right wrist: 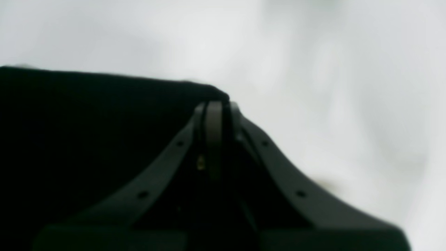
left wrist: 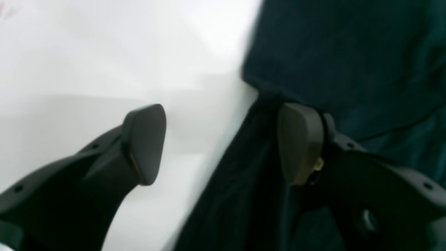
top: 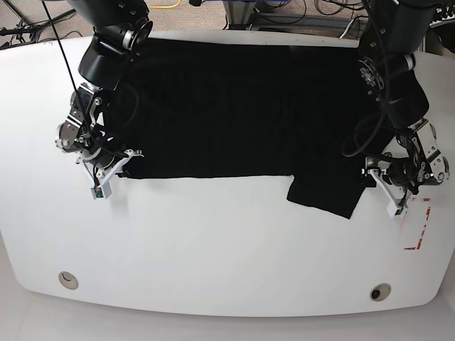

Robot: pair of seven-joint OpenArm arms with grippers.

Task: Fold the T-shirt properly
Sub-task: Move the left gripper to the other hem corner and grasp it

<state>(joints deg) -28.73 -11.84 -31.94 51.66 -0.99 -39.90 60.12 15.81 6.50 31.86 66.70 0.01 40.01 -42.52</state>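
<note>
The black T-shirt (top: pixel 234 106) lies spread across the white table (top: pixel 213 241), with a loose flap (top: pixel 323 193) hanging out of its front edge at the right. No print shows. My right gripper (top: pixel 106 176) is at the shirt's front-left corner. In the right wrist view this gripper (right wrist: pixel 217 104) is shut, with that corner of the T-shirt (right wrist: pixel 87 122) pinched between its pads. My left gripper (top: pixel 394 193) is beside the flap at the right. It stands open (left wrist: pixel 223 144), one finger (left wrist: pixel 144 144) over bare table and the other finger (left wrist: pixel 301 143) against the T-shirt (left wrist: pixel 348 52).
Red tape marks (top: pixel 419 231) lie on the table near my left gripper. Two round holes (top: pixel 67 278) (top: pixel 379 292) sit near the front edge. Cables and floor clutter (top: pixel 284 11) run behind the table's far edge.
</note>
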